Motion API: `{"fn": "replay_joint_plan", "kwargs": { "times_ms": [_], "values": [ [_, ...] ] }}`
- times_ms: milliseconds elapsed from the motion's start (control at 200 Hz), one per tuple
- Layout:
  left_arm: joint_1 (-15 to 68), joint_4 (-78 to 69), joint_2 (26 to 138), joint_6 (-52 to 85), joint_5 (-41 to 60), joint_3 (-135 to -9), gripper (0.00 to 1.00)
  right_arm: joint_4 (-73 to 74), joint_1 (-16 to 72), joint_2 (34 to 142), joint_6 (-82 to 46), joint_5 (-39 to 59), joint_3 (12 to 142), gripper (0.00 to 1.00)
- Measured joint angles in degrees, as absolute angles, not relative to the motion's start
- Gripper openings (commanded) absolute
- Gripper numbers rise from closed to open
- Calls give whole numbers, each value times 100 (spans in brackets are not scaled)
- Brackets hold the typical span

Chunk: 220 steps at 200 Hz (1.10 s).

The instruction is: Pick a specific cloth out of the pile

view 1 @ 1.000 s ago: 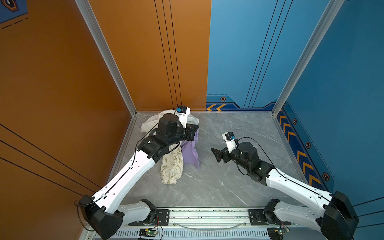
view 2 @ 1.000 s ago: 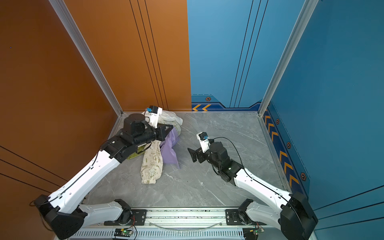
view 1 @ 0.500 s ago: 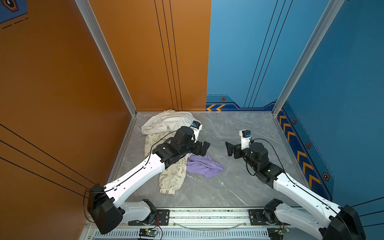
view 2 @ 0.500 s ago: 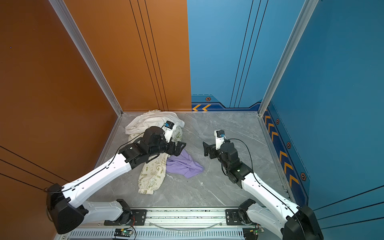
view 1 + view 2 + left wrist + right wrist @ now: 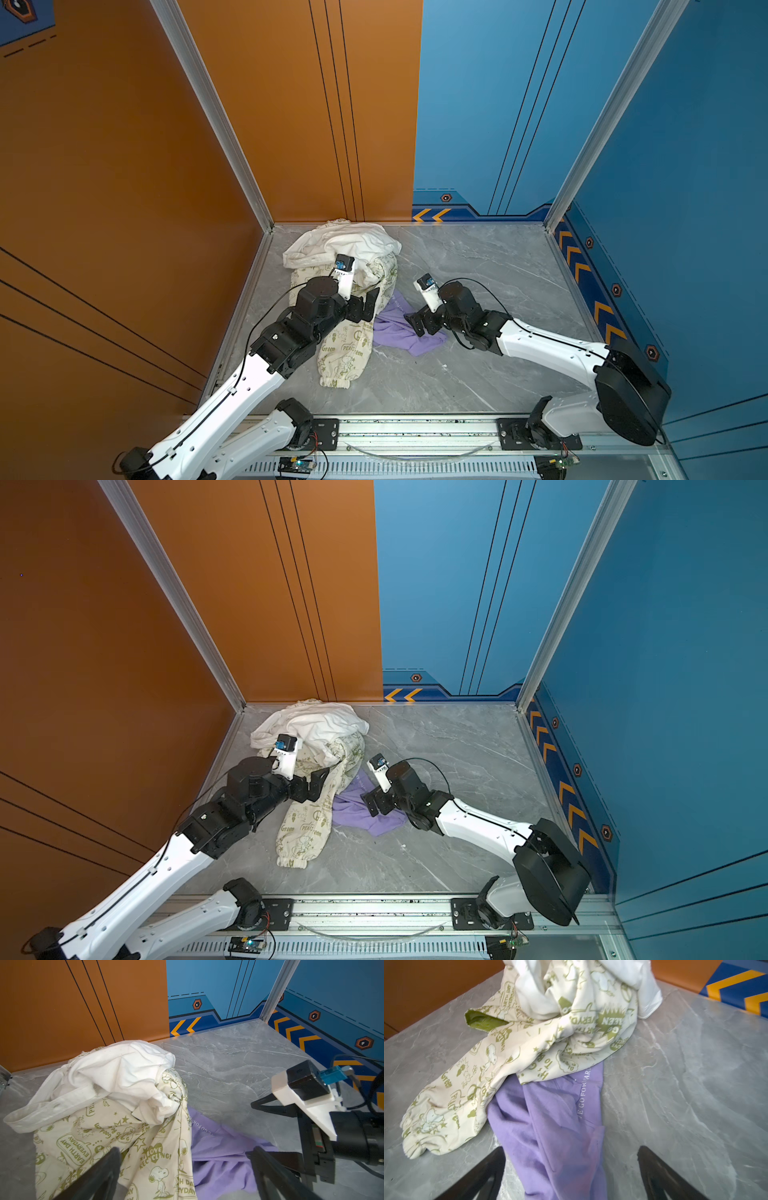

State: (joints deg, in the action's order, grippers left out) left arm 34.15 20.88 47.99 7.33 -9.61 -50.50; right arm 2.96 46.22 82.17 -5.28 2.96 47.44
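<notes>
We record: lavender-purple soft fabric cloth (image 5: 392,334) on the grey marbled tabletop (image 5: 498,257), left of centre, partly under the pile of white and printed cream garments (image 5: 345,249); left gripper (image 5: 369,306) wide open, empty; right gripper (image 5: 571,1150) wide open astride that cloth.

Open floor (image 5: 478,266) beside pile (image 5: 345,249); cream cloth (image 5: 345,353) over lavender cloth (image 5: 390,334)

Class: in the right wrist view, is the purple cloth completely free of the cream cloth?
No, the cream cloth drapes over one end of the purple cloth.
</notes>
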Motion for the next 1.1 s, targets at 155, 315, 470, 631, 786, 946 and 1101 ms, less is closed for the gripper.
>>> {"fn": "replay_joint_plan", "kwargs": {
  "times_ms": [155, 315, 470, 631, 786, 946, 1101],
  "values": [
    [3212, 2121, 4233, 263, -867, -4587, 98, 296, 4807, 8718, -436, 340, 4781, 85],
    [3153, 2075, 3769, -121, -810, -4117, 98, 242, 4880, 9214, -399, 340, 5035, 79],
    [3140, 2043, 3551, -368, -810, -3817, 98, 185, 4899, 9605, -379, 287, 5308, 56],
    [3140, 1988, 3208, -563, -904, -3430, 98, 139, 4921, 9981, -447, 322, 5485, 41],
    [3138, 1820, 2759, -698, -1007, -2985, 98, 82, 4963, 10071, -478, 305, 5513, 24],
    [3138, 1632, 2451, -773, -1017, -2711, 98, 113, 4984, 10009, -489, 272, 5533, 9],
    [3138, 1553, 2375, -816, -1070, -2689, 98, 261, 4984, 9623, -491, 198, 5533, 1]
  ]
}}
